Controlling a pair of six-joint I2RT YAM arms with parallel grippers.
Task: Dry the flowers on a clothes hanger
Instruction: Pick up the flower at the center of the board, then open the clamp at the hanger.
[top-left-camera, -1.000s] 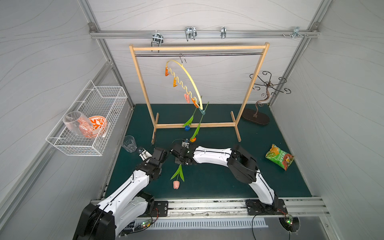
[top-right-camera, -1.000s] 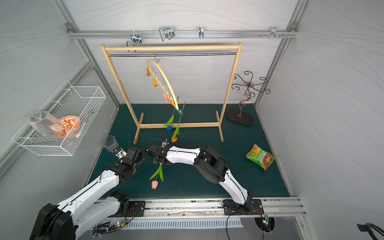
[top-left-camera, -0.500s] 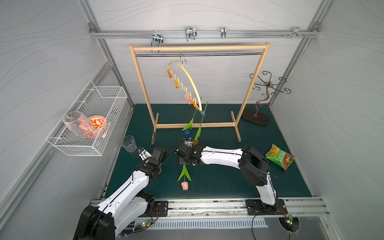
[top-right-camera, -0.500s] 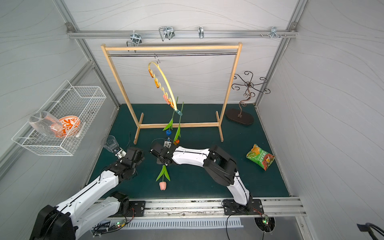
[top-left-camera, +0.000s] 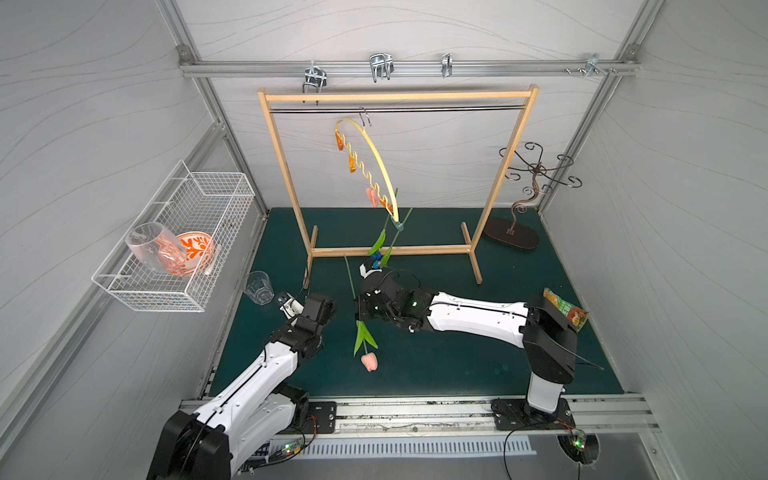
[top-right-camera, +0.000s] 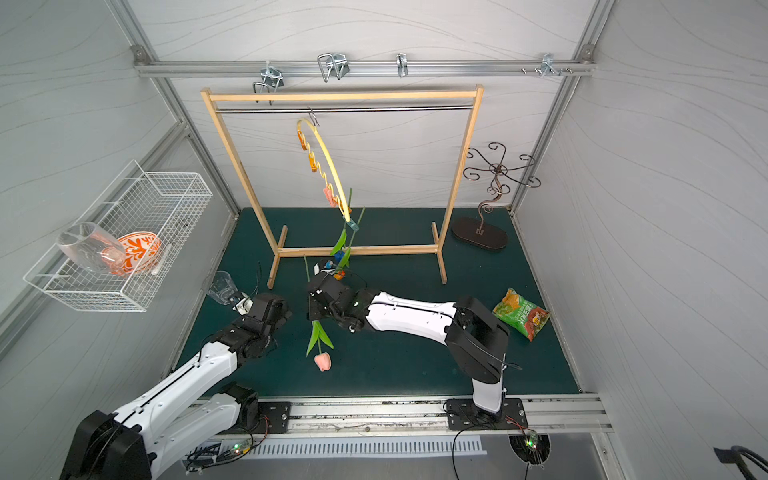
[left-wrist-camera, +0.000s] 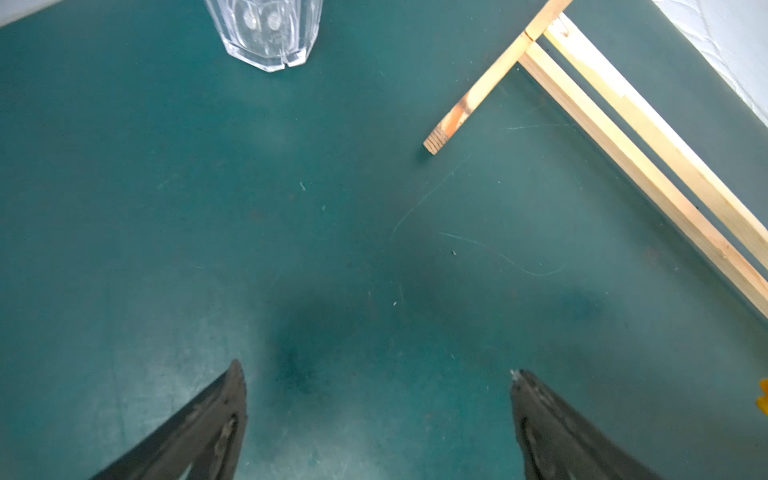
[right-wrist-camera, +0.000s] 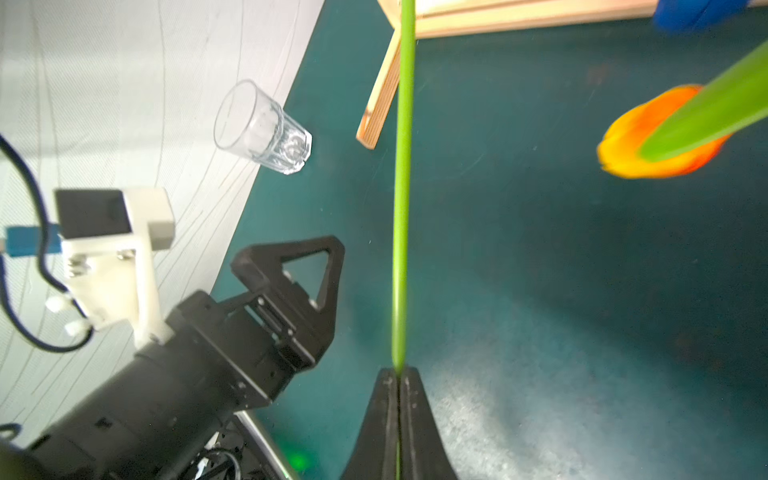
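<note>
So the right claw (right-wrist-camera: 398, 370) is clamped tight mid-stem on the pink artificial tulip (top-left-camera: 369, 360), the one with the long thin green stem. It's just in front of the big wooden-framed rack (top-left-camera: 399, 97) and looks clear of the green desk (top-left-camera: 457, 374). The blue tulip (top-left-camera: 376, 264) and orange-yellow tulip (right-wrist-camera: 660, 133) hang off the pale yellow arched hanger (top-left-camera: 379, 162) on that rack. The left claw (left-wrist-camera: 377, 368) is wide open with nothing in it, near the rack's foot.

I reckon the flower weighs nothing. That skinny plastic stem looks slick and bendy, though, and could swivel. I'd grip above the leaves and leave the bare end free for the small pink clothespin (top-left-camera: 371, 196).
</note>
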